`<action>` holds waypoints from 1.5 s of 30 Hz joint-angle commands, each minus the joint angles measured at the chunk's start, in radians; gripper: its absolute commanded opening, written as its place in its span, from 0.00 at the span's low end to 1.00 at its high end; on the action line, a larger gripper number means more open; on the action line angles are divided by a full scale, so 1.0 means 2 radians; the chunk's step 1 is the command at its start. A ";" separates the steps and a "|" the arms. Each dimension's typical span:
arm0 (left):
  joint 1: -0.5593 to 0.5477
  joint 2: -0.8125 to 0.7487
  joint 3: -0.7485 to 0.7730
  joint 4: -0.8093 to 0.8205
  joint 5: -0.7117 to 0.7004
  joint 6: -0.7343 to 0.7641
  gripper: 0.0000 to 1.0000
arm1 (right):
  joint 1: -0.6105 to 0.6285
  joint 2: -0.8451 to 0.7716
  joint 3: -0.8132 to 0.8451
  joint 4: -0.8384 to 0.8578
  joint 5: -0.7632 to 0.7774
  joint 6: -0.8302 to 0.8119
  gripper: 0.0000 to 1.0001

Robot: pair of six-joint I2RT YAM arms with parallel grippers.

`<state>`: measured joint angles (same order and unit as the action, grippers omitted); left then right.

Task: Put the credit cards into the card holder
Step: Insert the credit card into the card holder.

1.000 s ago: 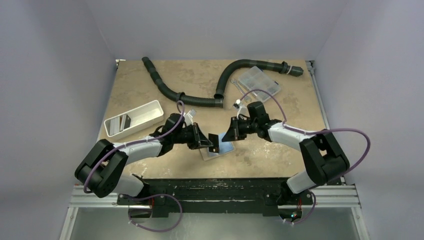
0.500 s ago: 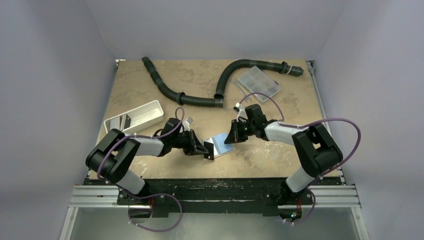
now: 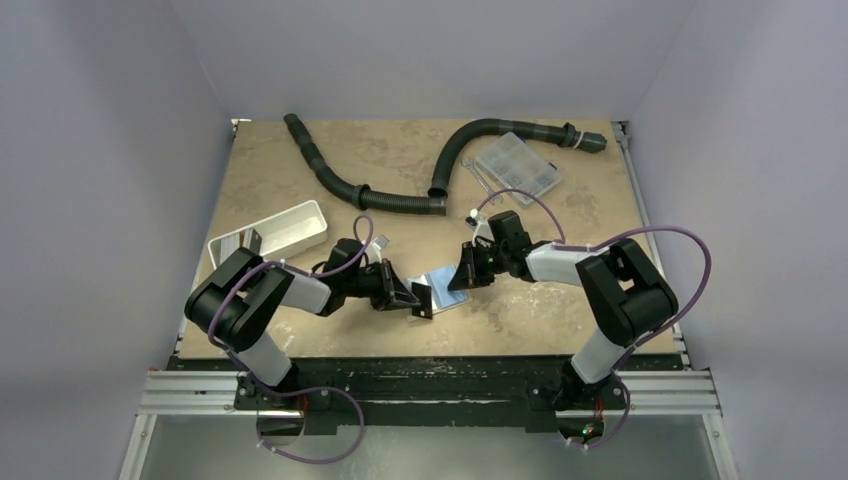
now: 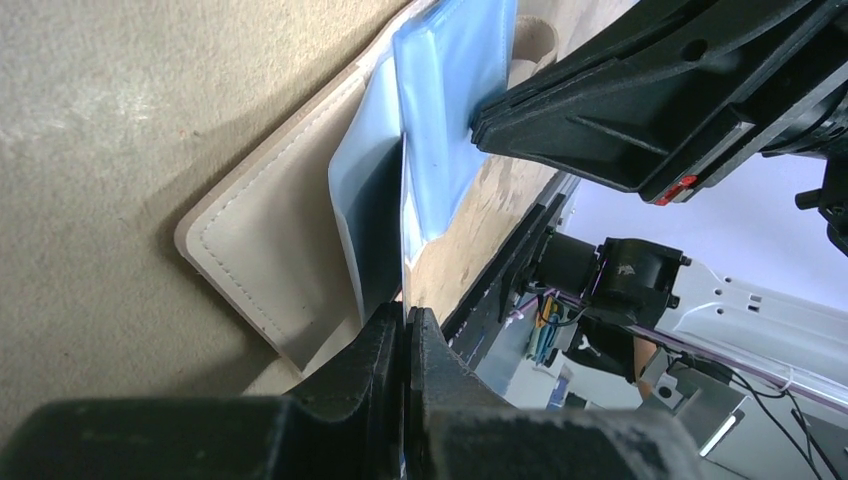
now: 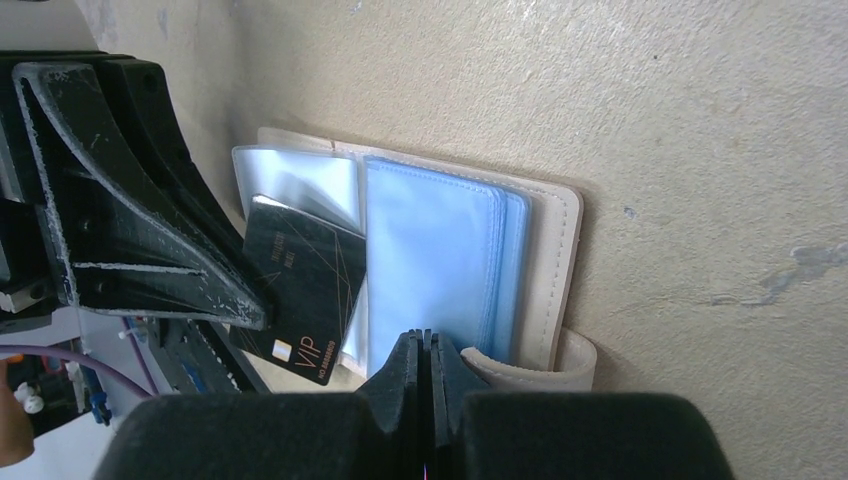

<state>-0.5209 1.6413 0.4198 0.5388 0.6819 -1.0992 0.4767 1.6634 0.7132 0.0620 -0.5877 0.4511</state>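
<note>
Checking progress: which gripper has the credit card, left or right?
The left gripper: it pinches the dark credit card; the right gripper only touches the card holder.

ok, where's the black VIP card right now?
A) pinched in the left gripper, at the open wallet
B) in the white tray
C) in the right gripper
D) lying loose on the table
A: the left gripper is shut on the black VIP card, its end over the open card holder.

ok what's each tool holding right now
left tool: closed on black vip credit card
right tool: closed on tan wallet's pale blue plastic sleeve
</note>
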 commanded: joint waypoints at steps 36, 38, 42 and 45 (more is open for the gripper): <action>0.002 0.036 -0.003 0.109 0.025 0.008 0.00 | -0.001 0.020 -0.005 0.013 0.002 -0.018 0.00; 0.002 0.040 -0.005 0.122 0.026 0.005 0.00 | -0.001 0.022 -0.005 0.014 0.002 -0.018 0.00; 0.002 0.047 -0.009 0.149 0.030 -0.001 0.00 | -0.001 0.023 -0.005 0.013 0.003 -0.018 0.00; 0.002 0.055 -0.009 0.168 0.036 -0.004 0.00 | -0.001 0.023 -0.004 0.013 0.003 -0.019 0.00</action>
<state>-0.5190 1.7329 0.4107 0.7536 0.7227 -1.0943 0.4759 1.6829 0.7132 0.0906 -0.6178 0.4442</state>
